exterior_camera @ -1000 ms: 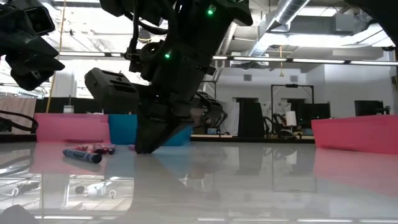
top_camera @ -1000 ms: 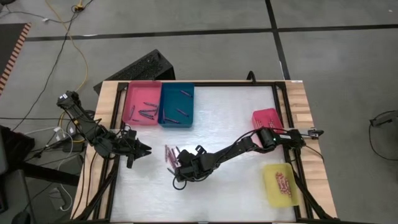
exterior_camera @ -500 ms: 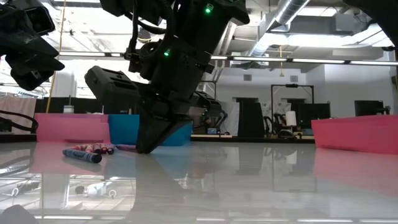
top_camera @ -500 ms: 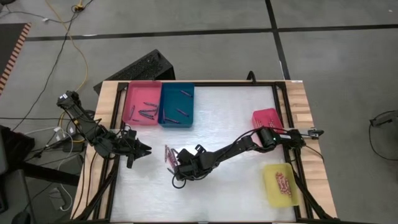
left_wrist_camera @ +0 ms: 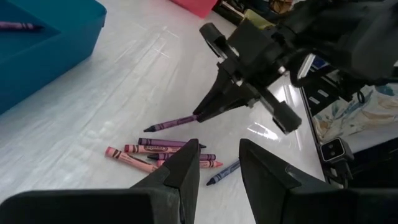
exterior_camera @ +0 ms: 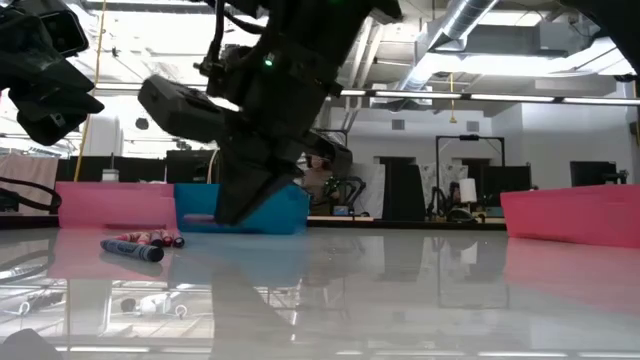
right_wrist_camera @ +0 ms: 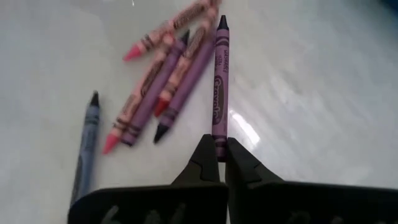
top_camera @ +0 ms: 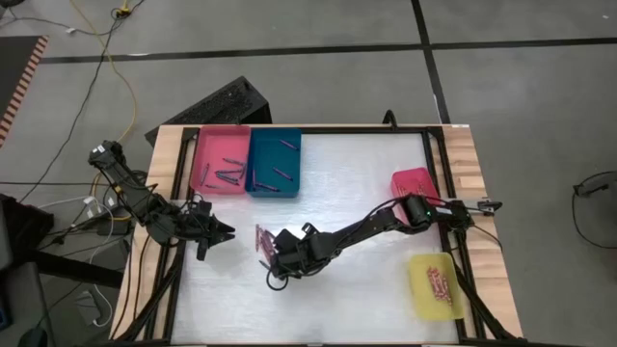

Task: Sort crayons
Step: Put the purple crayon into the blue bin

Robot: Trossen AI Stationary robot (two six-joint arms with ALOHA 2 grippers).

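On the white tabletop (top_camera: 357,183) in the high view, your right gripper (top_camera: 273,245) sits near the middle-left, just beside a small loose cluster of pink and purple crayons (top_camera: 260,238). Your left gripper (top_camera: 224,231) waits at the left edge. Far left sit a pink plastic tray (top_camera: 203,154) and a teal-blue plastic tray (top_camera: 291,164), each with a few crayons inside; a red tray (top_camera: 413,180) and a yellow tray (top_camera: 421,275) are at the right.

Low view: right gripper (exterior_camera: 232,212) hangs just above the table, loose crayons (exterior_camera: 140,243) lying to its left.

Left wrist view: your left fingers (left_wrist_camera: 186,171) stand apart with nothing between them. Beyond, the right gripper (left_wrist_camera: 198,116) pinches a purple crayon (left_wrist_camera: 172,122) by one end, above the loose pile (left_wrist_camera: 163,154).

Right wrist view: right gripper (right_wrist_camera: 218,155) is clamped on the purple crayon (right_wrist_camera: 219,68), which points away over the cluster (right_wrist_camera: 163,74); a grey-blue crayon (right_wrist_camera: 86,149) lies apart.
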